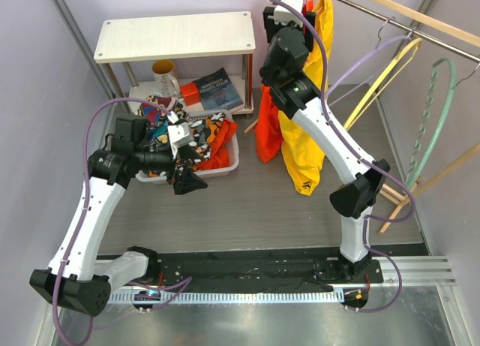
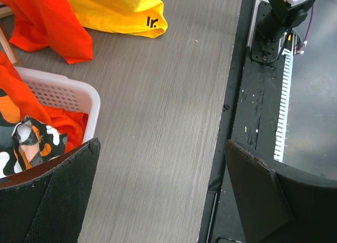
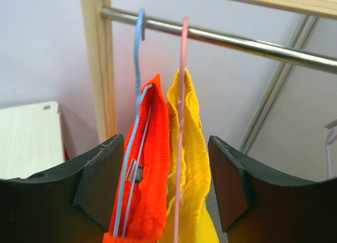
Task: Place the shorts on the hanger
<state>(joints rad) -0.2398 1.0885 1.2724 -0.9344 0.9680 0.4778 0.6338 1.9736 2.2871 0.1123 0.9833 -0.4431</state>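
Observation:
The yellow shorts (image 1: 301, 143) hang from the pale pink hanger (image 3: 181, 95), whose hook sits over the metal rail (image 3: 247, 42). Their waistband (image 3: 192, 143) drapes over the hanger, and the dark logo shows near the hem (image 2: 152, 21). My right gripper (image 3: 174, 185) is open, its jaws standing wide on either side of the shorts and the orange garment (image 3: 150, 169), touching neither. My left gripper (image 2: 160, 195) is open and empty, well above the table next to the basket (image 2: 68, 95).
An orange garment (image 1: 268, 128) hangs on a blue hanger (image 3: 138, 69) just left of the shorts. A white basket (image 1: 225, 162) holds patterned cloth. A shelf (image 1: 176, 34) stands behind. A yellow hanger (image 1: 386, 76) and a green hanger (image 1: 431, 121) hang to the right.

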